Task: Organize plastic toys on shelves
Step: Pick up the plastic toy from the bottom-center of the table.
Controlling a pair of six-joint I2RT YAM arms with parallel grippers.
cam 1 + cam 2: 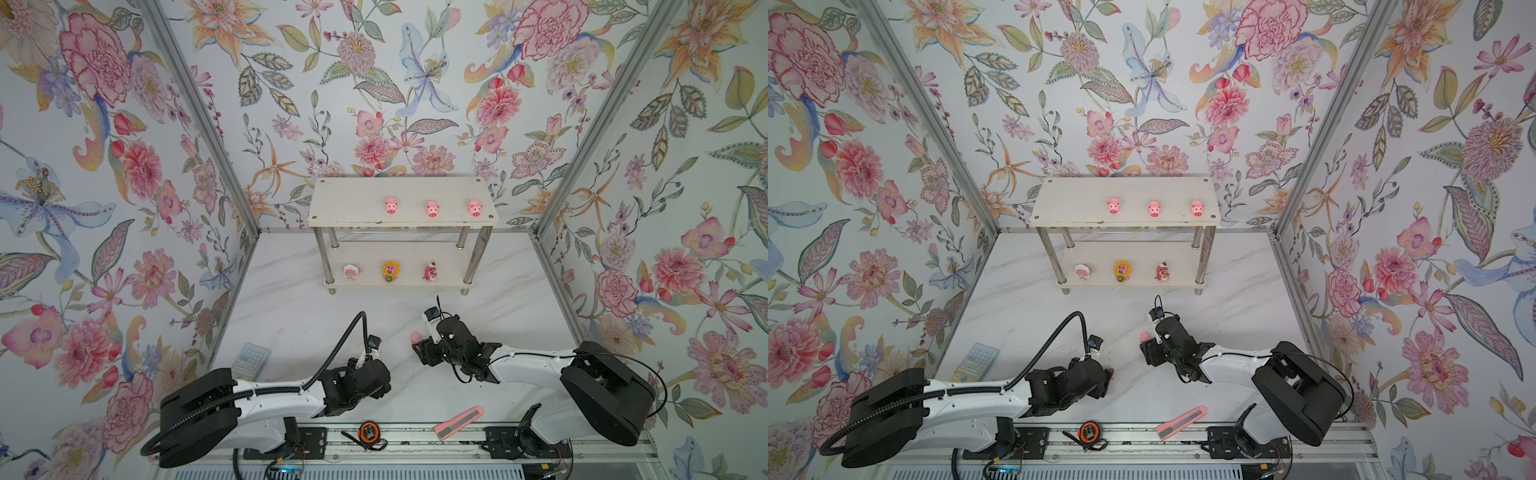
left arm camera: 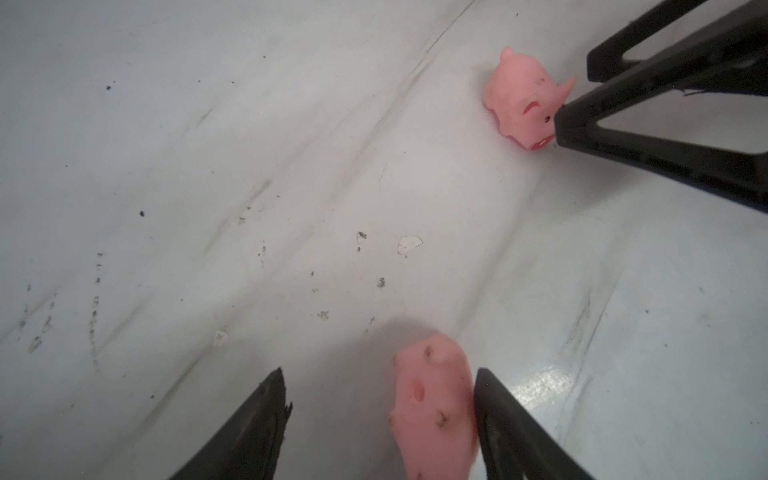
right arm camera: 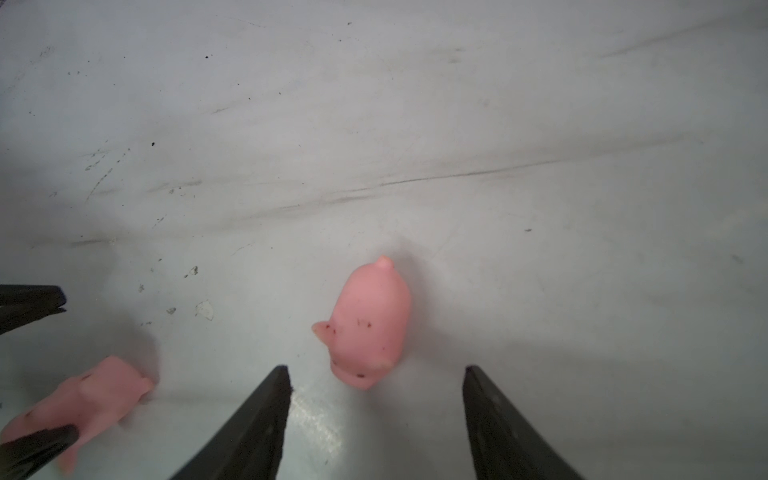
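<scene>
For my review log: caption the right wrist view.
Open right gripper facing a pink pig figurine on the tabletop; second pig by left gripper.

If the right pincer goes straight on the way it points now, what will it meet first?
The right pincer would most likely meet the pig lying just ahead; depth is unclear.
</scene>
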